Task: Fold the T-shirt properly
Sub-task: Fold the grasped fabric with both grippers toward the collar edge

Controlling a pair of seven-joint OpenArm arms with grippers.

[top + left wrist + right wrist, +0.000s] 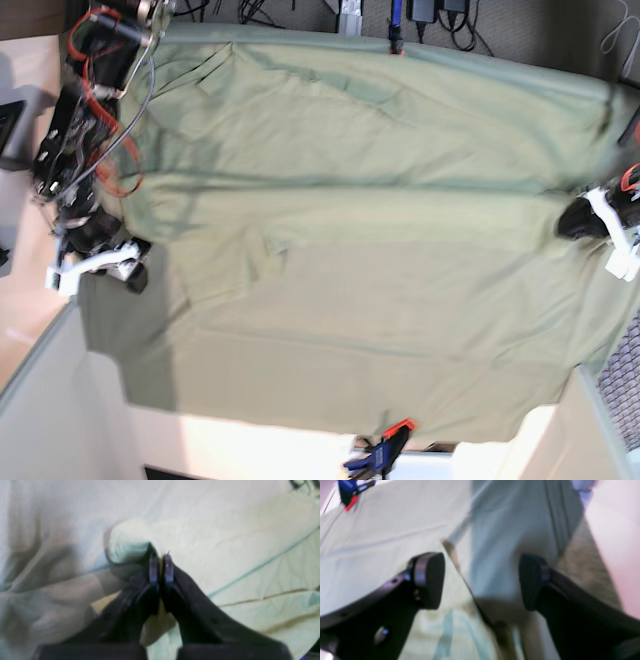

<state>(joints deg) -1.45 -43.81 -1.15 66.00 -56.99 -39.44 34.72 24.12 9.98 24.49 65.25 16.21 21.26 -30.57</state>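
Now left pincer (161,563) pinching T-shirt (130,545), right pincer (481,580) agape

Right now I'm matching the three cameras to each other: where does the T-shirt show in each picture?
Left wrist: the T-shirt fills most of the frame, a fold of it pinched in the shut left gripper.
Right wrist: blurred pale cloth lies on the table beyond the open right gripper pads; probably the shirt.
Base: it spreads across the middle of the tablecloth.
Shared landmark: the orange clamp, also top left in the right wrist view.
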